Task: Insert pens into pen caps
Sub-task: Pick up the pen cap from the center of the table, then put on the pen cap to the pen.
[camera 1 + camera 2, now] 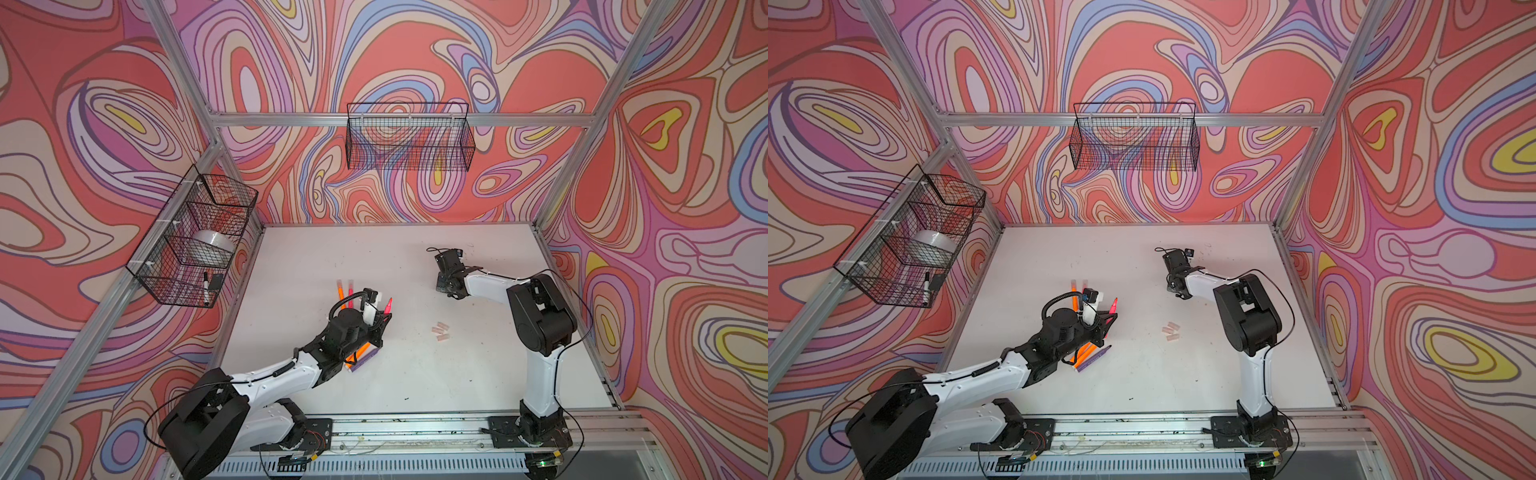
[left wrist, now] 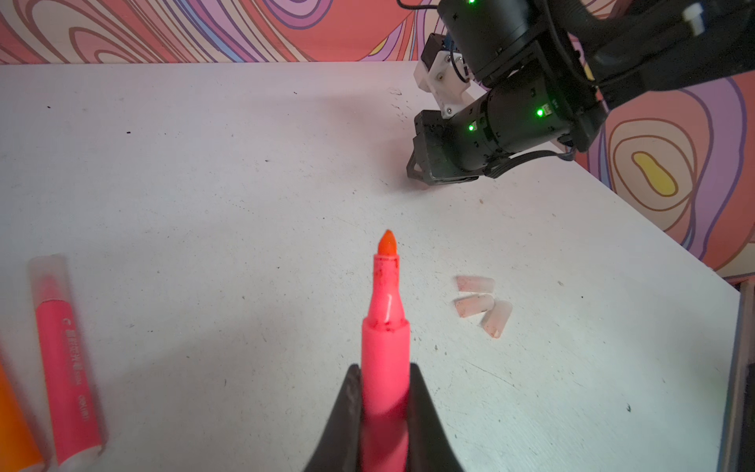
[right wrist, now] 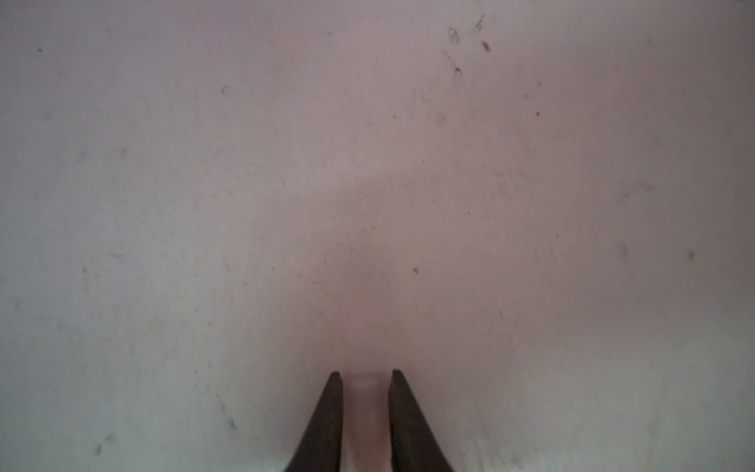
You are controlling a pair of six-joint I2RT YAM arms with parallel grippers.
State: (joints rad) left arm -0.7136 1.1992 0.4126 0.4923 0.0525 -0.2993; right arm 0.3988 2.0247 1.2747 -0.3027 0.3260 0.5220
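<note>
Left wrist: left tool [image 2: 386,370] clamps uncapped pink pen [image 2: 385,327] | right wrist: right tool [image 3: 363,374] clamps one cap [image 3: 363,404] | capped pink pen [image 2: 65,359] beside left tool | three loose caps [image 2: 482,304] near it, unfilled

Only print in view: white lettering running along the barrel of the capped pink pen [image 2: 67,359] lying on the table [image 2: 204,163], seen in the left wrist view. It looks like a row of characters plus a short logo near the tail end. Too blurred to read. Nothing else legible in any view.
</note>
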